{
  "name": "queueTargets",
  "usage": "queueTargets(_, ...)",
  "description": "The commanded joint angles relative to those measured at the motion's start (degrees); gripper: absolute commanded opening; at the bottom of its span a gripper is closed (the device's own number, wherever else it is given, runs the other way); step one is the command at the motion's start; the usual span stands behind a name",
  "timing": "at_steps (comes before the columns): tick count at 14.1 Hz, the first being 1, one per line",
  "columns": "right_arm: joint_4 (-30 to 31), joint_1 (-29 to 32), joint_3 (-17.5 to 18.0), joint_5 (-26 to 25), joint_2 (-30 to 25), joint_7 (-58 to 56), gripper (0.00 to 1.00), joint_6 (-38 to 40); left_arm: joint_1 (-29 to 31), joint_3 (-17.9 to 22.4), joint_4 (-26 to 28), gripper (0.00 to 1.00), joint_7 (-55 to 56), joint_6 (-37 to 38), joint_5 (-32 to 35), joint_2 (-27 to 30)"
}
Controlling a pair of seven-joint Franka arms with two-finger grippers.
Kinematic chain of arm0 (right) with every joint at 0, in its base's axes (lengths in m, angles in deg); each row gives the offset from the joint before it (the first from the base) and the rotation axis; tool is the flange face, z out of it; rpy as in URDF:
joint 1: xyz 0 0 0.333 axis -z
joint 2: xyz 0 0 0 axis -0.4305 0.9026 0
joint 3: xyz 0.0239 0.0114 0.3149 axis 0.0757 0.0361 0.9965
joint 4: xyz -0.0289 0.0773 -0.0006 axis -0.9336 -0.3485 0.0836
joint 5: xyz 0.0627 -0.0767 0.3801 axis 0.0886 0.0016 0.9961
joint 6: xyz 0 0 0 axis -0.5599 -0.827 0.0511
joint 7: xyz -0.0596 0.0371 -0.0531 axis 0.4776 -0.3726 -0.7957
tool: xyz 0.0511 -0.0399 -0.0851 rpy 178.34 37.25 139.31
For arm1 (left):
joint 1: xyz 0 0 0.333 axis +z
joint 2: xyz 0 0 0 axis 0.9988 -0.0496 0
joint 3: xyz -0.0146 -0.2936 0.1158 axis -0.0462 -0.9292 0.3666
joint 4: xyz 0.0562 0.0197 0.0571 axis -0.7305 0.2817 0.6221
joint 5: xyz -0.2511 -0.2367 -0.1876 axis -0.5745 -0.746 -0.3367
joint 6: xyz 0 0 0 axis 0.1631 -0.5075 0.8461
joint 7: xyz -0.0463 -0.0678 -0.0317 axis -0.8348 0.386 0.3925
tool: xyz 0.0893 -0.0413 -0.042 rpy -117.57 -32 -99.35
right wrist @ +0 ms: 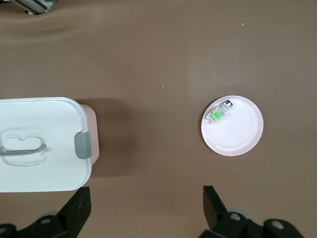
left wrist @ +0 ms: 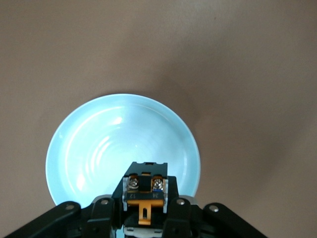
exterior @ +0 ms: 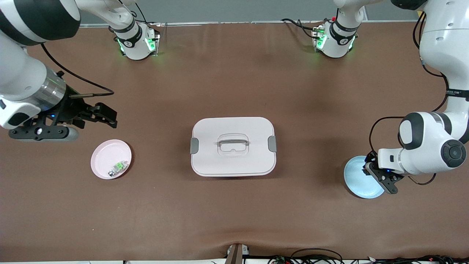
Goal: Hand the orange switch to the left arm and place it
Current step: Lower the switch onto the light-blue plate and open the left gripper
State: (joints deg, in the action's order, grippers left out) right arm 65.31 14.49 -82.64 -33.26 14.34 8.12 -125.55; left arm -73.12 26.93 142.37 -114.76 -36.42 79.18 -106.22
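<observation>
My left gripper [left wrist: 146,202] is shut on the orange switch [left wrist: 145,184], a small black block with two screws and an orange tab. It holds the switch just over the light blue plate [left wrist: 99,148], which lies at the left arm's end of the table. In the front view the left gripper [exterior: 370,171] sits over the blue plate's [exterior: 357,185] edge and hides the switch. My right gripper [exterior: 107,118] hangs open and empty over bare table beside the pink plate [exterior: 106,154]. The white box [exterior: 233,146] stands mid-table between the two plates.
A tiny green-and-clear part [exterior: 118,167] lies on the pink plate [right wrist: 237,136], and it shows in the right wrist view too [right wrist: 216,113]. The box [right wrist: 49,119] has grey side latches and a recessed handle. Brown table surface surrounds everything.
</observation>
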Motion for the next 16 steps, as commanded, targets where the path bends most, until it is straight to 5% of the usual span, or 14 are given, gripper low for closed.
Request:
queueTargets(1, 0.1, 2.6, 0.9, -0.8, -3.0, 0.6, 1.0, 1.1, 1.5, -0.4, -0.6, 0.0, -8.8, -3.5, 1.0, -2.1)
queueTargets(5, 0.2, 5.9, 0.8, -1.2, -2.7, 0.0, 1.0, 2.6, 2.6, -0.4, -0.6, 0.0, -27.1, -8.8, 0.8, -4.5)
queueTargets(16, 0.1, 12.6, 0.6, -4.7, -3.0, -3.5, 1.0, 3.0, 2.8, -0.4, -0.3, 0.0, -32.3, -9.5, 1.0, -7.5)
